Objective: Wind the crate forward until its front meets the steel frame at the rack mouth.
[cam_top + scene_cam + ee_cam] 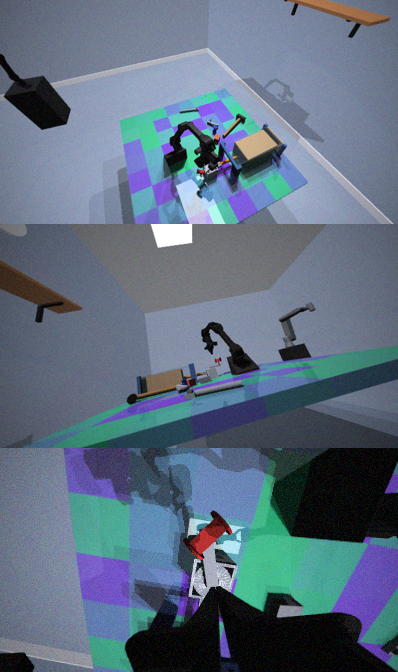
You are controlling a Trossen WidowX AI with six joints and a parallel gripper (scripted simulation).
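Note:
The tan crate (256, 144) (165, 381) sits flat inside the cubby, a small gap behind the blue frame (236, 165) (193, 371) at the mouth. An orange strap (228, 160) runs from it to the pale winch (212, 171) (212, 372) (192, 579). The handle with the red grip (201, 172) (217, 360) (209, 537) stands on the winch, its light crank arm over the round top. My gripper (212, 352) (215, 590) is shut and empty, above the winch; in the wrist view its tips overlap the near side of the winch top. The key is hidden.
A hammer (231, 127) (155, 392), a grey wrench (189, 111) (217, 387), a red block (217, 139) (191, 382) and small blue and grey pieces lie on the bench. A grey block (204, 379) (290, 611) is near the winch. Another arm stands on a black pedestal (37, 102) (295, 352).

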